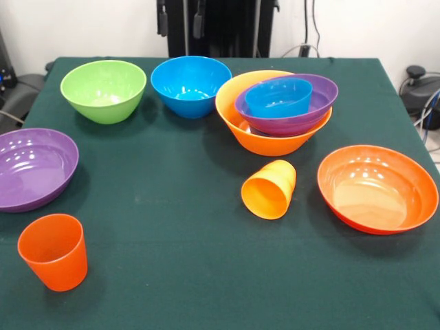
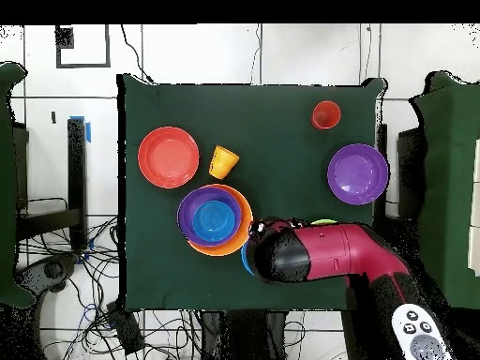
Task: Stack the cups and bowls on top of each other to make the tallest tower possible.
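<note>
A large yellow-orange bowl (image 1: 265,141) (image 2: 239,236) holds a tilted purple bowl (image 1: 309,113) (image 2: 195,214) with a small blue bowl (image 1: 278,97) (image 2: 216,217) inside; this is the tower. A lime green bowl (image 1: 103,89) and a medium blue bowl (image 1: 190,84) stand beside it. A second purple bowl (image 1: 34,167) (image 2: 357,173) and a wide red-orange bowl (image 1: 377,187) (image 2: 169,157) stand apart. The yellow-orange cup (image 1: 269,189) (image 2: 223,161) lies on its side. The red-orange cup (image 1: 53,251) (image 2: 325,115) stands upright. In the overhead view the arm's end with the gripper (image 2: 270,251) hangs over the blue and green bowls, hiding most of them.
The table has a dark green cloth (image 1: 172,227) (image 2: 272,103). The black pedestal (image 1: 220,27) stands at the far edge. Cables and equipment lie on the floor around the table (image 2: 75,272).
</note>
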Motion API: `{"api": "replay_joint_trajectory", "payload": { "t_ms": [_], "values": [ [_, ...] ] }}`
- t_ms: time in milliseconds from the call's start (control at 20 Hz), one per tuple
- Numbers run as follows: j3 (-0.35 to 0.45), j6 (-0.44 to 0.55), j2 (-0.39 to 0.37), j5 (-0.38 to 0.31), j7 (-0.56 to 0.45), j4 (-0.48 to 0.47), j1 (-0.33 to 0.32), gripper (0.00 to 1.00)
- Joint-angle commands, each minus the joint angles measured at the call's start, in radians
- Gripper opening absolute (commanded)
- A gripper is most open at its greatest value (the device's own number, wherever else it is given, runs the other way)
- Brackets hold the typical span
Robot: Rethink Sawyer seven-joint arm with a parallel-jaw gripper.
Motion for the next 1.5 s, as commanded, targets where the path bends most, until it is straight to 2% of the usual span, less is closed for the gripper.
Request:
{"api": "replay_joint_trajectory", "payload": {
  "t_ms": [50, 600, 1000, 1350, 1500],
  "values": [
    [0.062, 0.066, 0.092, -0.111, -0.204, 0.002, -0.007, 1.0],
    [0.087, 0.067, 0.097, -0.121, -0.205, 0.01, -0.039, 1.0],
    [0.052, 0.018, 0.18, -0.203, -0.15, -0.03, -0.025, 1.0],
    [0.03, 0.002, 0.224, -0.248, -0.092, -0.058, -0.004, 1.0],
    [0.035, 0.011, 0.24, -0.243, -0.083, -0.077, 0.002, 1.0]
  ]
}}
